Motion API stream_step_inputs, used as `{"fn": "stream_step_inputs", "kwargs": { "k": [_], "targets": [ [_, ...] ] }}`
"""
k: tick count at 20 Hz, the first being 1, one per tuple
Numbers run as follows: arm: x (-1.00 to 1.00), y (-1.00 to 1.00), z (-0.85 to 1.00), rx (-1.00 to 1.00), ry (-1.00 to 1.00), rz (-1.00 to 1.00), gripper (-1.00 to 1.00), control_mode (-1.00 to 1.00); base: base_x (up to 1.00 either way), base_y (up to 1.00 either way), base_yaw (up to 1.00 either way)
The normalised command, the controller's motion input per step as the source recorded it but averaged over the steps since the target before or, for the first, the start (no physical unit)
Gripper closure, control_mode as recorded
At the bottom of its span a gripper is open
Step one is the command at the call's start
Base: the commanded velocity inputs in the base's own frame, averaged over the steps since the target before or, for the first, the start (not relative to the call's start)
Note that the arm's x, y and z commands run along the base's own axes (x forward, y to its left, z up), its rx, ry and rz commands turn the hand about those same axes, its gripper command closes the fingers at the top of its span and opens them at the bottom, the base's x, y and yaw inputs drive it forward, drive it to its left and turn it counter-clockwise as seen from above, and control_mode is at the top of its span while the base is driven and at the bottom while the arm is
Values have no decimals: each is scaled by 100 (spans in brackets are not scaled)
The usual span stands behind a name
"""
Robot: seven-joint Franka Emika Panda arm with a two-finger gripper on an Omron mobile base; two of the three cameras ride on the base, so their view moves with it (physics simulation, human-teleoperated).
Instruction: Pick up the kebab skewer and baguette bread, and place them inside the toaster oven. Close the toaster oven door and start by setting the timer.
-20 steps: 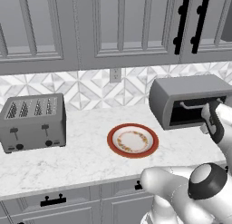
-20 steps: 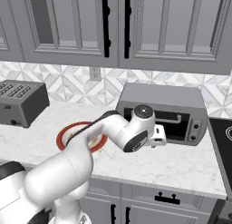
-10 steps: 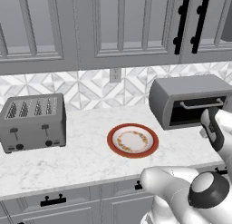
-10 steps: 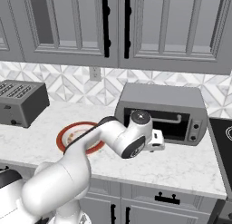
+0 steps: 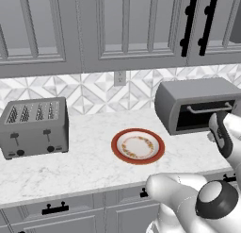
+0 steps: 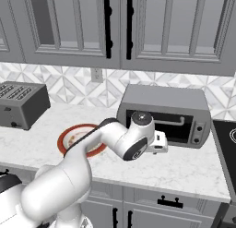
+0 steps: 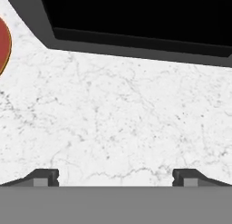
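claw: claw (image 7: 116,177) has its tips spread wide, nothing between them; it hangs low over the counter (image 7: 113,123).
change: over the last second the hand has backed out from the toaster oven (image 6: 163,114) mouth; plate (image 5: 138,146) stayed bare.
meaning: likely food is loaded; door is shut and only timer remains.
oven: just ahead of claw, cavity dark.
door: handle bar (image 5: 210,109) sits across the opening; door shut.
view gap: right base view shows knobs (image 6: 198,132); left base view shows toaster (image 5: 33,128), far off. Skewer and bread can't be made out.
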Motion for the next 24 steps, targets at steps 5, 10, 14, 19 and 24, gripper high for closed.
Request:
{"fn": "stream_step_inputs", "kwargs": {
  "k": [5,10,14,19,24],
  "targets": [
    [-4,-27,10,0,-23,-7,-100,-100,0,0,0],
    [-19,-62,30,0,-28,2,-100,-100,0,0,0],
    [-8,-64,19,-2,-27,12,-100,-100,0,0,0],
    [0,-54,17,-8,-30,16,-100,-100,0,0,0],
    [0,-6,2,-24,-36,5,-100,-100,0,0,0]
  ]
}}
